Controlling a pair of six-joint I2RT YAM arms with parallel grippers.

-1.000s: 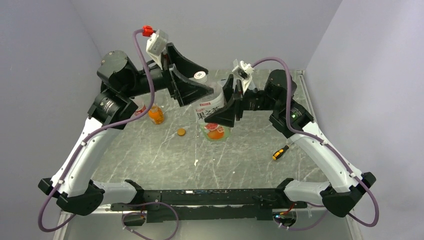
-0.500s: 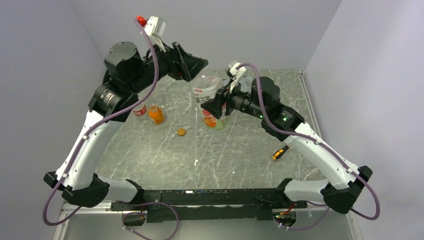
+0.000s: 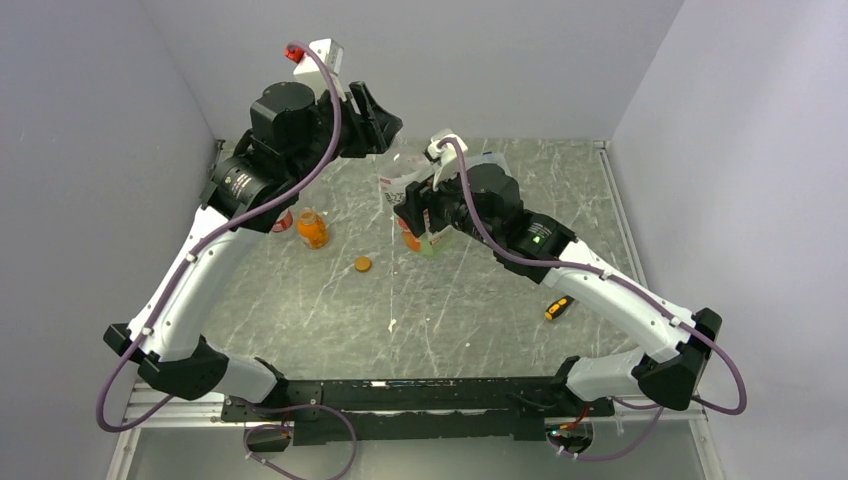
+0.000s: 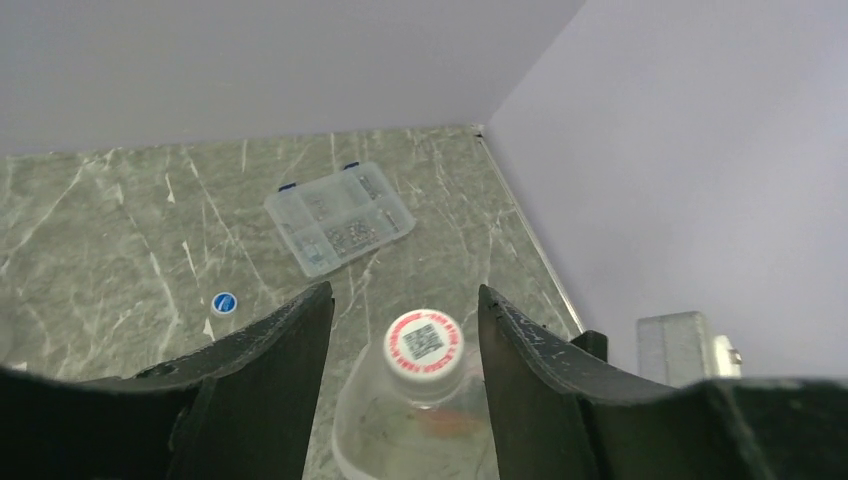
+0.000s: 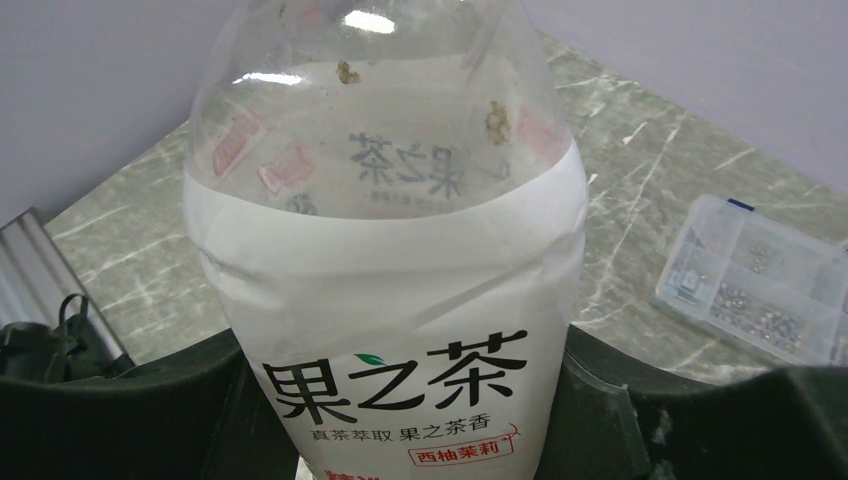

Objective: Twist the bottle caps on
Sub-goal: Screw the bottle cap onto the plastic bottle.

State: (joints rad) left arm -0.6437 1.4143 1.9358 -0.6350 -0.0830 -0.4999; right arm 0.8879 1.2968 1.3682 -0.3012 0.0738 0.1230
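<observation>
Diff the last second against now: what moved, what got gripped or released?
Right gripper, shut on the white-labelled bottle throughout, carried it lower and toward the far wall. Left gripper followed above it, jaws narrowing around the white cap but not yet clamped. Nothing released. Orange bottle, orange cap and screwdriver unmoved.

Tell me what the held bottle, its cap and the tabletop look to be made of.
The white-labelled bottle: thin, clear, glossy plastic, see-through with highlights and creases. The cap: opaque whitish plastic, probably, with red print on top. The tabletop: grey-green veined stone or marble-look laminate; cannot tell which.
</observation>
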